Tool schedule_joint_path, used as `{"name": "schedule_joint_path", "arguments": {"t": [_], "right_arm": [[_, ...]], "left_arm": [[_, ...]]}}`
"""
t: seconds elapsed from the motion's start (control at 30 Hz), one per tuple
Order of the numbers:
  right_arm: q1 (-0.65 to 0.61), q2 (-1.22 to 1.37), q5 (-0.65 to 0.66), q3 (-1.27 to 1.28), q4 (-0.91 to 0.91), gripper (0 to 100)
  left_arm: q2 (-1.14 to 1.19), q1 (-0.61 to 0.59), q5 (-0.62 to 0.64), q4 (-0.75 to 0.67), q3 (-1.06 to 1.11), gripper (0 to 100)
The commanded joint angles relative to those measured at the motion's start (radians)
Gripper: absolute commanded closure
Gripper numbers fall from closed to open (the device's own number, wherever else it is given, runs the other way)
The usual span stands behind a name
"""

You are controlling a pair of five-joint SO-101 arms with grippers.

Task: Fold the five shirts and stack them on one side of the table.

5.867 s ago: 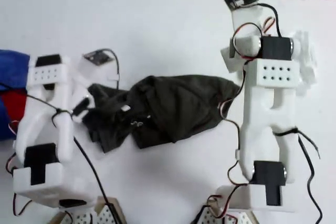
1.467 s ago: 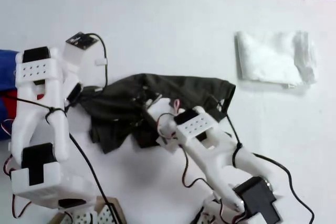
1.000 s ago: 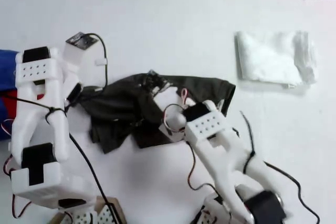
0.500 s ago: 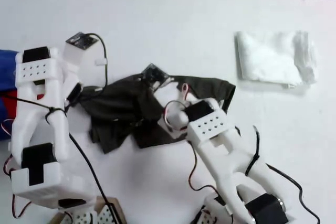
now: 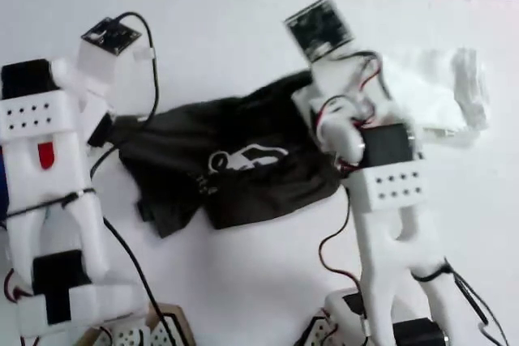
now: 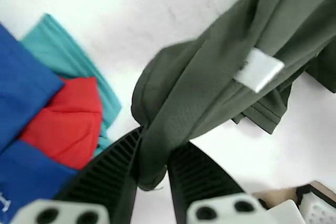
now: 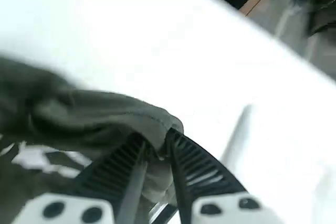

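A dark green shirt (image 5: 227, 160) with a white print lies stretched across the middle of the table between both arms. My left gripper (image 6: 155, 169) is shut on one edge of the dark green shirt (image 6: 210, 82), lifted off the table at the left end (image 5: 113, 131). My right gripper (image 7: 157, 153) is shut on the other edge of the shirt (image 7: 79, 114), raised at the right end (image 5: 312, 99). A folded white shirt (image 5: 442, 95) lies at the right, partly behind the right arm. Blue (image 6: 21, 93), red (image 6: 68, 121) and teal (image 6: 63, 59) shirts are piled at the left.
The arm bases stand along the front edge (image 5: 65, 305) (image 5: 389, 313). Cables hang from both arms. Open white tabletop (image 5: 211, 30) lies toward the back, and a dark floor and wooden furniture show beyond the far edge.
The right arm swung from the shirt's middle toward the back right, pulling the shirt's edge with it. The left arm lifted and shifted left. The shirt is now spread wider, its print showing.
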Motion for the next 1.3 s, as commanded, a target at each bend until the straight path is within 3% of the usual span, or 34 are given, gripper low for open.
{"name": "schedule_joint_path", "arguments": {"t": [0.0, 0.17, 0.47, 0.87, 1.03, 1.27], "right_arm": [[0.059, -0.048, -0.005, -0.166, 0.013, 98.1], [0.136, -0.041, -0.003, -0.41, 0.073, 98.1], [0.147, -0.044, 0.051, -0.652, 0.157, 98.1], [0.229, -0.048, 0.057, -0.885, 0.249, 98.1], [0.229, -0.039, 0.058, -0.907, 0.249, 98.1], [0.231, -0.021, 0.054, -0.905, 0.229, 98.1]], "left_arm": [[-0.13, 0.02, -0.002, 0.021, -0.045, 97], [-0.267, 0.034, 0.003, 0.021, -0.041, 97], [-0.427, 0.15, 0.058, 0.023, -0.042, 97], [-0.649, 0.149, 0.057, 0.011, -0.054, 97], [-0.654, 0.147, 0.066, -0.002, -0.239, 97], [-0.445, 0.08, 0.147, 0.023, -0.53, 97]]}}
